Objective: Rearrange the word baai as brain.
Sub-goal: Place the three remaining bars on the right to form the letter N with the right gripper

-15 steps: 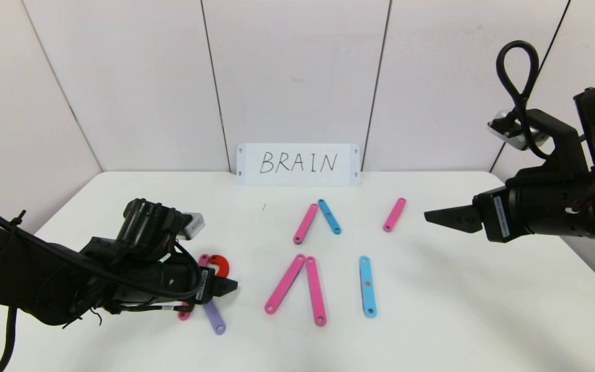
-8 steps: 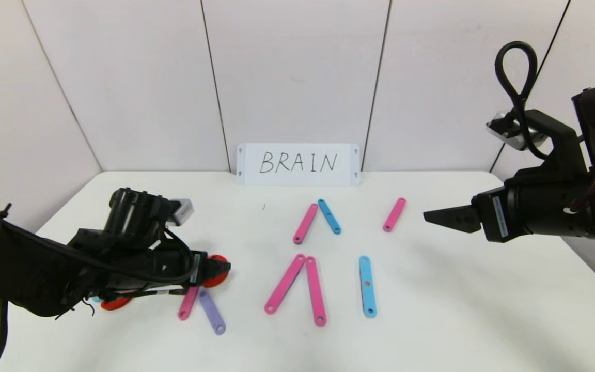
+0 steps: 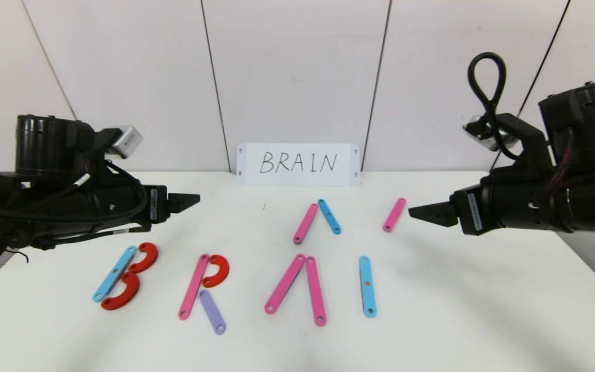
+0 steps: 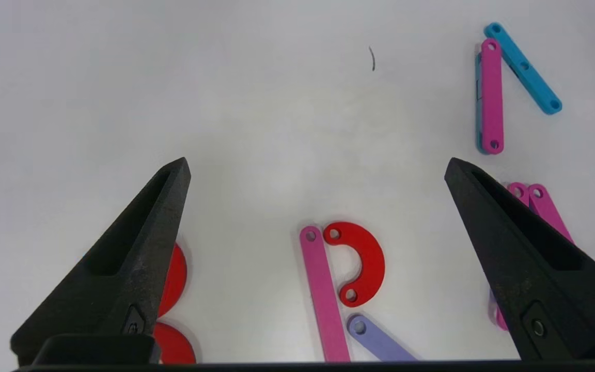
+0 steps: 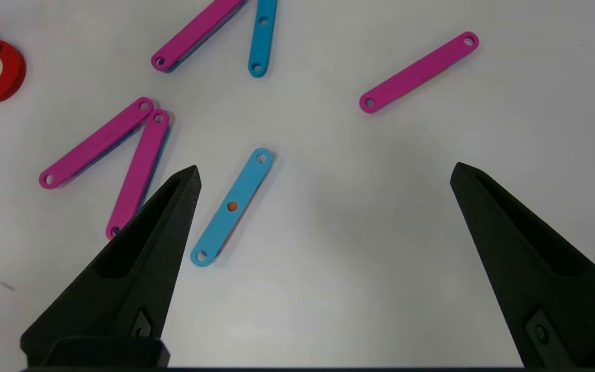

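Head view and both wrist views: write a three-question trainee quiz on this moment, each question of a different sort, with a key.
1. True or false: the left gripper holds a red curve.
2. What colour is the R's slanted leg? A pink, B purple, C blue.
3. Fill in: the lone pink strip lies nearest the ____ gripper.

Key: 1 false, both grippers are open and hold nothing; 2 B; 3 right.

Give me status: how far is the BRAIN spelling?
Done: B, R, A and I stand in the front row. In hand: nothing; the left pincer and the right pincer both hover open above the table. Left: the N. Its likely pieces, a pink-and-blue strip pair and a lone pink strip, lie unassembled behind the row.
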